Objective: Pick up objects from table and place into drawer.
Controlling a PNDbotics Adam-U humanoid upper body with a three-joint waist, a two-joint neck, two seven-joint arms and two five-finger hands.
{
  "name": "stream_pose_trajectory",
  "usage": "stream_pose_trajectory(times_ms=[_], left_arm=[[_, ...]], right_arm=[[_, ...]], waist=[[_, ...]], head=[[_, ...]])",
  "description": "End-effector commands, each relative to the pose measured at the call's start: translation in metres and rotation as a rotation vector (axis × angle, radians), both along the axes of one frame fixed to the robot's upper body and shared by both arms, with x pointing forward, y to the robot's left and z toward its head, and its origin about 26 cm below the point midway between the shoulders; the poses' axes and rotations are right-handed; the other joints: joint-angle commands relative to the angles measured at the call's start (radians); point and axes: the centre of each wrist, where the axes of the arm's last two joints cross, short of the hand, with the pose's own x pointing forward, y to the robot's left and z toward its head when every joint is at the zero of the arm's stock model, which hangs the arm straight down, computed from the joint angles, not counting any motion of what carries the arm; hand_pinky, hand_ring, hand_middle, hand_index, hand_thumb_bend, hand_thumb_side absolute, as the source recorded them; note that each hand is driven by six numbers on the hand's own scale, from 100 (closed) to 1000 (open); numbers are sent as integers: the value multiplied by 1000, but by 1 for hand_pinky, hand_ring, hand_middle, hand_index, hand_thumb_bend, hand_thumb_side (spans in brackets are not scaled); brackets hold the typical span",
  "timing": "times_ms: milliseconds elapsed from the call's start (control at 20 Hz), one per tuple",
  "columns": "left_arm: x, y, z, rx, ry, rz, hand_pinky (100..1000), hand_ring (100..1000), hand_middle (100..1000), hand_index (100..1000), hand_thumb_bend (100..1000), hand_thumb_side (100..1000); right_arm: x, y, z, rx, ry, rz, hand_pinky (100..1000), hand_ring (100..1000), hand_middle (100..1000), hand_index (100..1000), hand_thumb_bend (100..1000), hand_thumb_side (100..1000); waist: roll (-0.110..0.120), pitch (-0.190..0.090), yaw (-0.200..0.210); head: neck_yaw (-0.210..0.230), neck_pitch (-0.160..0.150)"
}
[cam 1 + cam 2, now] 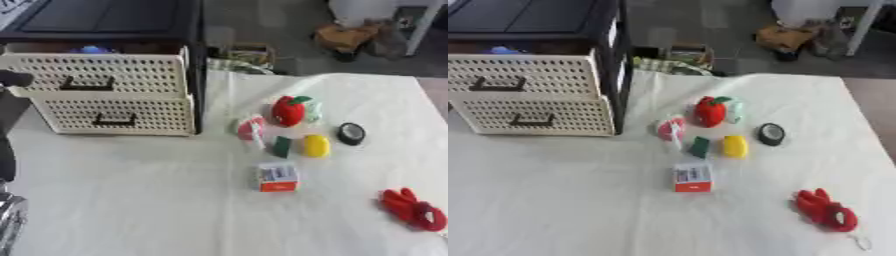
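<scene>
White cloth covers my bench (131,210).

One drawer unit (109,95) at far left, cream perforated fronts: two drawers, each with one dark handle. The upper drawer (96,70) is pulled out; one blue thing (89,50) shows inside it.

Eight loose items, all on the bench and none in a drawer:
- one red plush fruit with a green top (289,110);
- one pale green-and-white piece, just right of it;
- one pink-and-white piece (251,129), just left of the red fruit;
- one small green block (282,146);
- one yellow rounded piece (315,146), just beside the green block;
- one black round disc (351,133), right of the yellow piece;
- one small white box with an orange base (277,177), nearer me;
- one red looped item (826,210), well apart at near right.

My left robot hand (10,80) shows only as a dark shape at the left edge beside the drawers; I cannot tell how its fingers stand. My right robot hand appears nowhere.
</scene>
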Motion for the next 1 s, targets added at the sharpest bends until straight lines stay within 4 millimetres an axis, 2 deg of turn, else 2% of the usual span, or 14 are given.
stream_pose_trajectory(times_ms=[50, 800, 1000], left_arm=[[-3, 2, 7, 10, -33, 0, 589, 469, 614, 847, 100, 672], [-3, 1, 6, 10, -33, -13, 590, 471, 615, 843, 100, 672], [-3, 0, 5, 10, -32, -16, 590, 471, 615, 844, 100, 672]], right_arm=[[-4, -2, 9, -13, -29, 1, 800, 603, 632, 824, 100, 816], [-3, -1, 9, -6, -27, 6, 797, 597, 627, 822, 100, 807], [-3, -1, 9, -5, -25, 5, 796, 595, 626, 822, 100, 806]], waist=[[2, -20, -1], [1, -24, 5], [0, -23, 8]], head=[[-5, 7], [-15, 52], [-23, 55]])
